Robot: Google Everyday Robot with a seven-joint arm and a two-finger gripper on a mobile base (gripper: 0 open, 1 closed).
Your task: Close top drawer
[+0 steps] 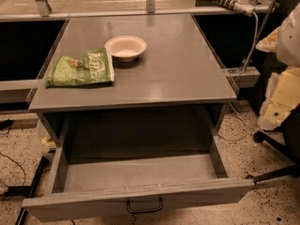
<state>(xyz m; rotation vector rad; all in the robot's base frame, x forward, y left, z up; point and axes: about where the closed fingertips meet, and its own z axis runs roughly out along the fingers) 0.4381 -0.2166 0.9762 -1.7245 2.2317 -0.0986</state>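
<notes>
Gripper (280, 100) at right edge, state unclear; top drawer (93, 201) open to its lower left, apart.

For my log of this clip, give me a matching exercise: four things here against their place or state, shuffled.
1 top drawer
2 white bowl
3 green chip bag
4 gripper

A left side of the cabinet top
B at right edge of view
C pulled out, open
D cabinet top, right of the bag

Pairs: 1-C, 2-D, 3-A, 4-B.
</notes>
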